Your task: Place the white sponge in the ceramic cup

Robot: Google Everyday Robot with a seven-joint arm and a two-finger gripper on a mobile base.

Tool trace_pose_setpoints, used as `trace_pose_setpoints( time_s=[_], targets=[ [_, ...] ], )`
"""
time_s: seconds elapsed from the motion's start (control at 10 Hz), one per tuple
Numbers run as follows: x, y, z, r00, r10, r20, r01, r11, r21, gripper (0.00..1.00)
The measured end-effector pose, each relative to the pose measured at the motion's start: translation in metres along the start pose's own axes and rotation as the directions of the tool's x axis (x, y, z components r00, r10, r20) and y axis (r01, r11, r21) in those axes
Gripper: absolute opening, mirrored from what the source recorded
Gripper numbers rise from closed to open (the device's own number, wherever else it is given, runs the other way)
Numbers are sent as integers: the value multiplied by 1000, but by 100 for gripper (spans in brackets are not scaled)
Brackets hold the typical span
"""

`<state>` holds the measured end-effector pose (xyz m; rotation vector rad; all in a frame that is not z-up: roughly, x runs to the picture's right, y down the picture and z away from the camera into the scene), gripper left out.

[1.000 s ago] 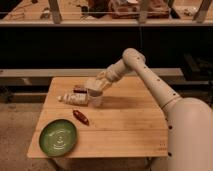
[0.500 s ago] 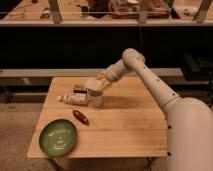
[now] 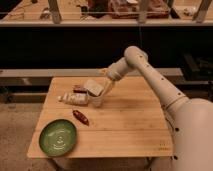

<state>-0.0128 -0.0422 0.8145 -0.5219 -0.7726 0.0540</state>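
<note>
While tilted over ceramic cup (image 3: 96, 99) | white sponge (image 3: 93, 86) | fingers (image 3: 106, 89) open above it

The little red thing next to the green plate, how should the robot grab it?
Probably from straight above, pinching the red packet across its narrow middle. It lies flat and slanted on the table, with bare wood on both long sides. The gripper is up by the ceramic cup, beside the white sponge.
</note>
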Motion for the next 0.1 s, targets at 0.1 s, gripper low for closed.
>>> trace_pose_setpoints(
  time_s=[0.1],
  targets=[
    [-4, 2, -2, 1000, -5, -18, 5, 1000, 2, 80]
  ],
)
